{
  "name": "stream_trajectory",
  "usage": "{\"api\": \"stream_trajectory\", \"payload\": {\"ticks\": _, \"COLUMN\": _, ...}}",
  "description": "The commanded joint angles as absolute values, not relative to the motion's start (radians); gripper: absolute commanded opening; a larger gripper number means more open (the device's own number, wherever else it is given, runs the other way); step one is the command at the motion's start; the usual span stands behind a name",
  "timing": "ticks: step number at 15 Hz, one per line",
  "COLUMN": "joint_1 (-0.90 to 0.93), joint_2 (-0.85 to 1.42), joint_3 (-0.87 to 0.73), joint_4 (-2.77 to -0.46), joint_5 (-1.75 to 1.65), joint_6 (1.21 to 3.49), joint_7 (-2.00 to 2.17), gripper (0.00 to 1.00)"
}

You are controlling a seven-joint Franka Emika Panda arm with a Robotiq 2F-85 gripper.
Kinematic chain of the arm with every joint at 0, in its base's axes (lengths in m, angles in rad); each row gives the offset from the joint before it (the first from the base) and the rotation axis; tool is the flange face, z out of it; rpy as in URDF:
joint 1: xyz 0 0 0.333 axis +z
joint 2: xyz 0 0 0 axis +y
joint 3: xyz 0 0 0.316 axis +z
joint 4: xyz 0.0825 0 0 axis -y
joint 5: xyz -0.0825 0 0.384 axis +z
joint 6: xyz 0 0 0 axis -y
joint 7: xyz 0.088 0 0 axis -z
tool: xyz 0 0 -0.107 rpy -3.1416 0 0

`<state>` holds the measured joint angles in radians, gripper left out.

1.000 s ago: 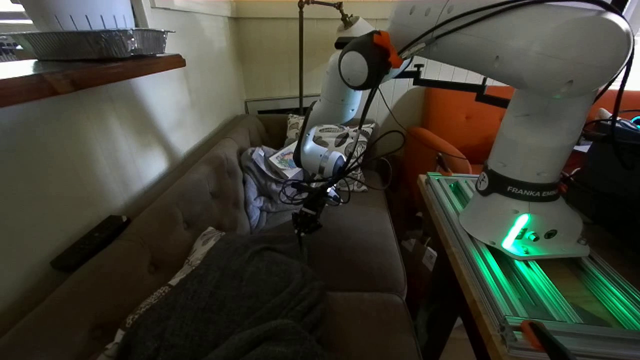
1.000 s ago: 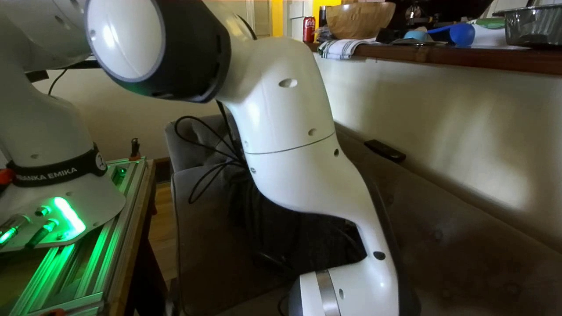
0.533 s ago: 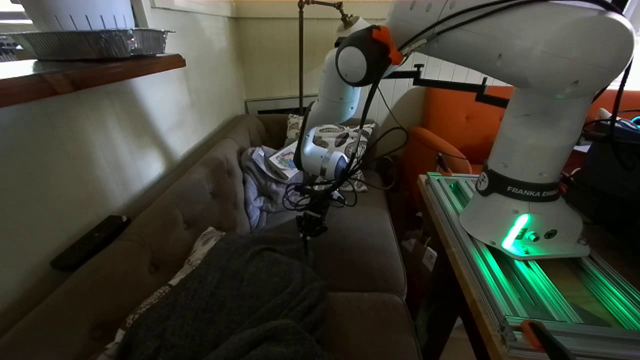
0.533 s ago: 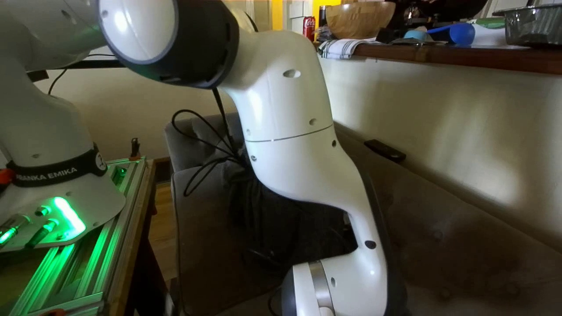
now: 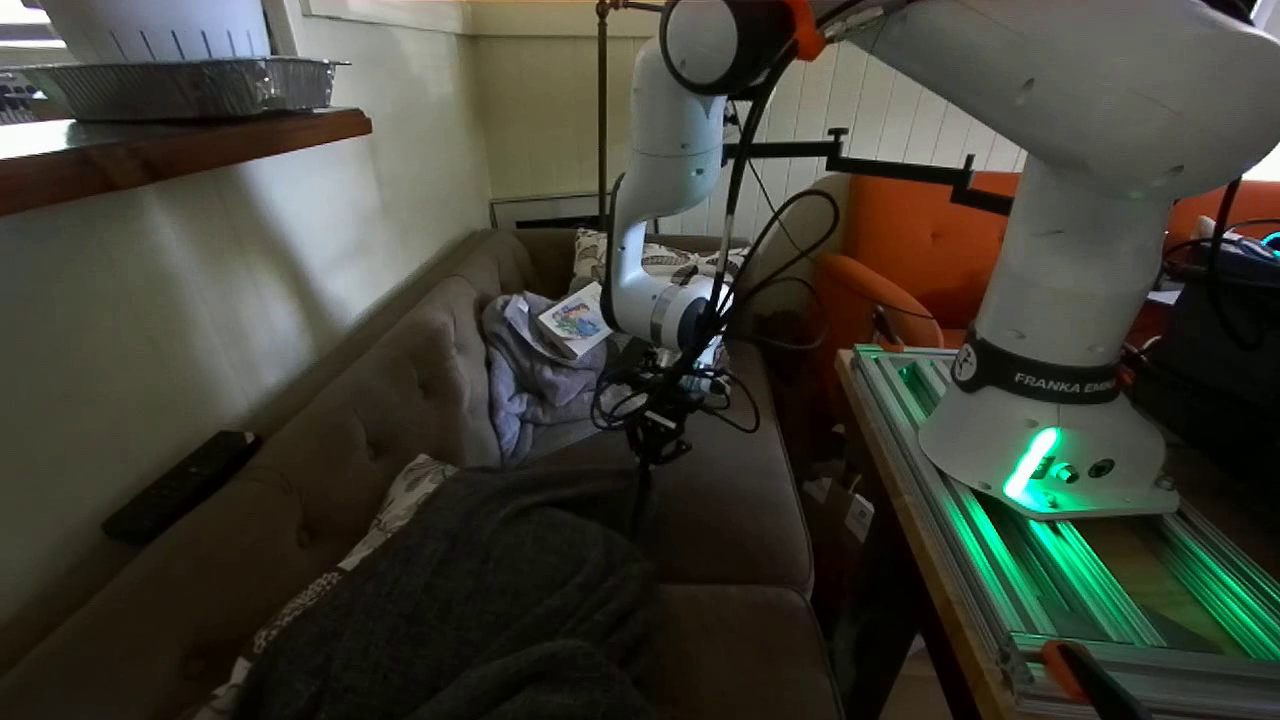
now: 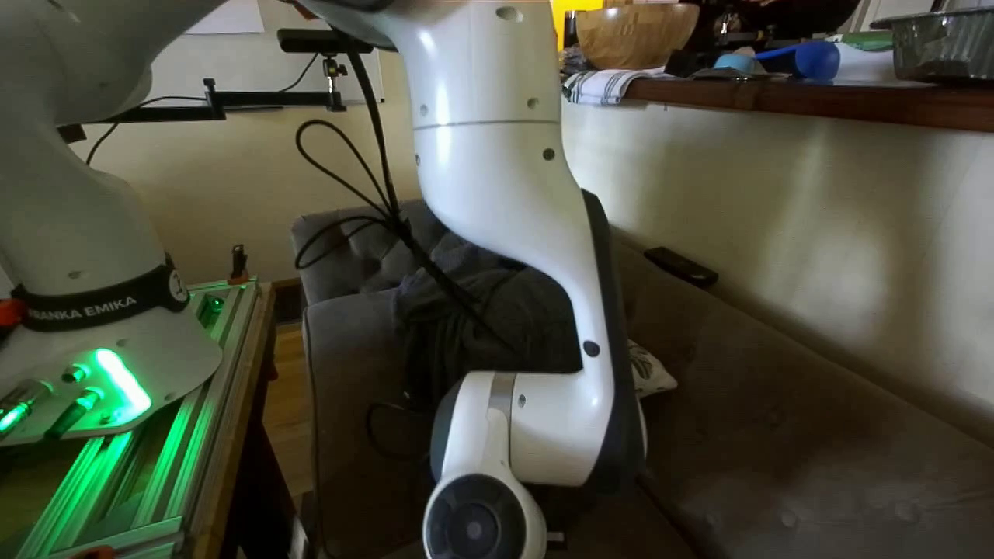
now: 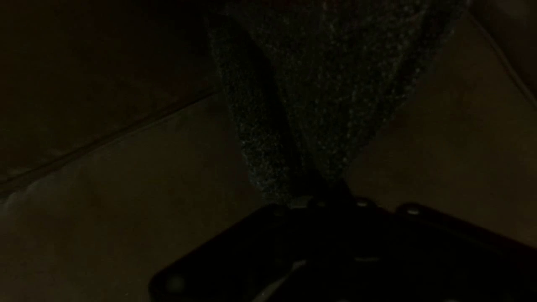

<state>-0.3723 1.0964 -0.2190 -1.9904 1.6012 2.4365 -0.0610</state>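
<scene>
A dark grey blanket (image 5: 500,570) lies heaped over the brown sofa (image 5: 720,510), and one end of it rises to my gripper (image 5: 645,468). Seen in the wrist view, which is very dark, the blanket (image 7: 335,84) narrows into folds that run in between the fingertips of my gripper (image 7: 321,195), which is shut on it. In an exterior view the bulk of the blanket (image 6: 474,326) shows behind the white forearm, while my gripper is hidden below the wrist there. Loose black cables hang around the hand.
A light grey throw (image 5: 530,390) and a book (image 5: 575,322) lie farther along the sofa. A patterned pillow (image 5: 415,485) is partly under the blanket. A black remote (image 5: 180,487) rests on the sofa back. The robot's table (image 5: 900,510) borders the sofa; a wooden ledge (image 5: 250,147) overhangs it.
The arm has shifted, with its forearm lifting and my gripper moving toward the table side of the sofa. The held end of the blanket has been drawn along with it.
</scene>
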Motion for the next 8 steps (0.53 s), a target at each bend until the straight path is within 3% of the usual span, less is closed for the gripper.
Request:
{"api": "stream_trajectory", "payload": {"ticks": 1, "joint_1": -0.329, "joint_2": 0.888, "joint_3": -0.256, "joint_4": -2.23, "joint_5": 1.853, "joint_6": 2.532, "joint_7": -0.317, "gripper": 0.01}}
{"api": "stream_trajectory", "payload": {"ticks": 7, "joint_1": -0.201, "joint_2": 0.617, "joint_3": -0.447, "joint_4": -2.53, "joint_5": 2.228, "joint_6": 2.418, "joint_7": -0.7, "gripper": 0.01}}
{"api": "stream_trajectory", "payload": {"ticks": 8, "joint_1": -0.195, "joint_2": 0.766, "joint_3": -0.406, "joint_4": -2.4, "joint_5": 2.146, "joint_6": 2.445, "joint_7": -0.569, "gripper": 0.01}}
